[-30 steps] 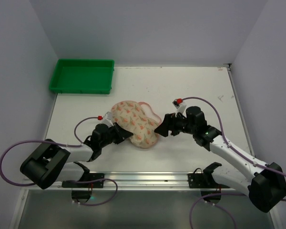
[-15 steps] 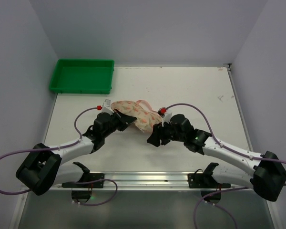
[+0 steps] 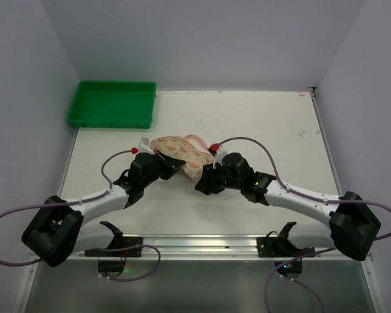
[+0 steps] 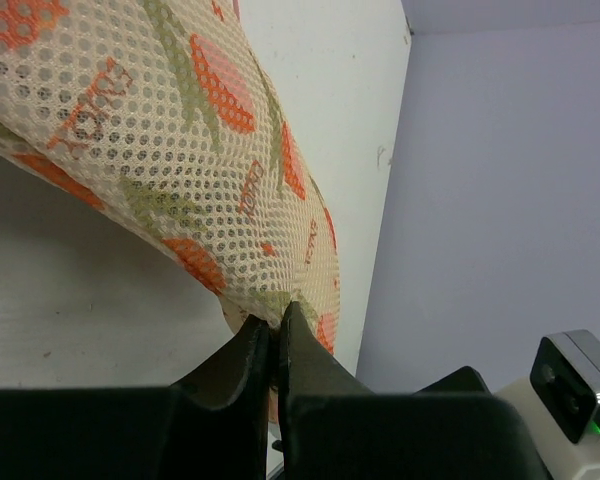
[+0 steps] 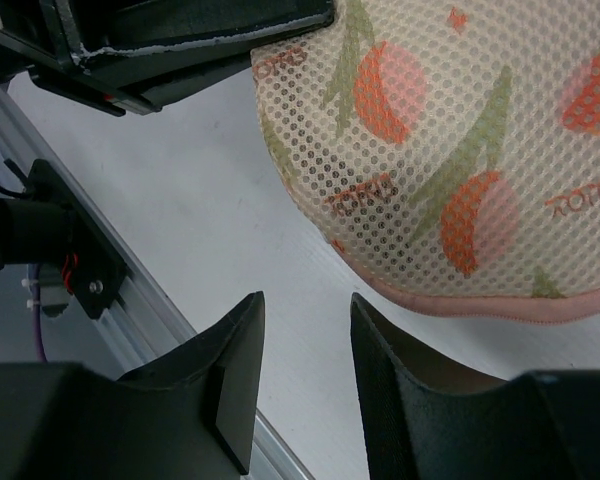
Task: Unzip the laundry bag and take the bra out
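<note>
The laundry bag [image 3: 182, 151], cream mesh with orange-pink print and a pink zipper rim, lies bunched at the table's middle. My left gripper [image 3: 174, 167] is shut on a fold of its mesh, which fills the left wrist view [image 4: 180, 130] above the pinching jaws [image 4: 273, 315]. My right gripper [image 3: 202, 184] sits at the bag's near right side, open. In the right wrist view its fingers [image 5: 305, 297] stand apart over bare table, just below the bag's pink rim [image 5: 500, 300], with nothing between them. The bra is hidden.
A green plastic tray [image 3: 111, 83] sits at the far left corner. The metal rail [image 3: 195, 244] holding the arm bases runs along the near edge. Walls enclose the table on three sides.
My left gripper closed on the bag's left edge and drew it up and toward the far side, bunching it. My right arm swung left to the bag's near side, its jaws narrowing.
</note>
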`<move>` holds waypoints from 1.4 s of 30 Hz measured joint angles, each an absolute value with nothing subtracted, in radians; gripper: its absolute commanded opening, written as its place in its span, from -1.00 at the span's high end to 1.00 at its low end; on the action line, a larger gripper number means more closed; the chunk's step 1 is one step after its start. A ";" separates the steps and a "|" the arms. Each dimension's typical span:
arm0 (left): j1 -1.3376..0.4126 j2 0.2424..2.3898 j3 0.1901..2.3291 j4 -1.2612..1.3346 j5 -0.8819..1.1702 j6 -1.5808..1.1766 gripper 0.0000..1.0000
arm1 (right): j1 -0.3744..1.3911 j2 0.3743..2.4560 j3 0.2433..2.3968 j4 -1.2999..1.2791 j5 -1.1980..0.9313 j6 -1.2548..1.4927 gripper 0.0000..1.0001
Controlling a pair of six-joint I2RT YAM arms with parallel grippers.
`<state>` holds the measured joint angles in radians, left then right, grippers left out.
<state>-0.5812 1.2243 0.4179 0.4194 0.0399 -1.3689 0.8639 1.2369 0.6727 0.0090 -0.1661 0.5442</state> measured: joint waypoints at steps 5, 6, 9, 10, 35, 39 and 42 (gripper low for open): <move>-0.584 1.224 0.436 0.391 0.032 -1.380 1.00 | 0.864 1.280 0.677 0.037 -0.150 0.571 0.12; -0.584 1.224 0.439 0.387 0.030 -1.382 1.00 | 0.864 1.287 0.680 0.040 -0.146 0.577 0.10; -0.584 1.224 0.440 0.378 0.025 -1.397 1.00 | 0.865 1.301 0.687 0.057 -0.123 0.591 0.08; -0.584 1.224 0.440 0.375 0.024 -1.402 1.00 | 0.865 1.306 0.688 0.066 -0.115 0.595 0.07; -0.587 1.190 0.440 0.364 0.014 -1.409 1.00 | 0.872 1.355 0.728 0.144 0.004 0.575 1.00; -0.590 1.190 0.440 0.345 0.019 -1.384 1.00 | 0.872 1.344 0.727 0.129 0.028 0.557 1.00; -0.587 1.190 0.440 0.338 0.040 -1.365 1.00 | 0.870 1.291 0.711 0.098 0.048 0.532 1.00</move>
<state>-0.5869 1.1904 0.4400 0.3378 0.0402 -1.3651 0.8696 1.2911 0.7113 0.0978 0.0483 0.5316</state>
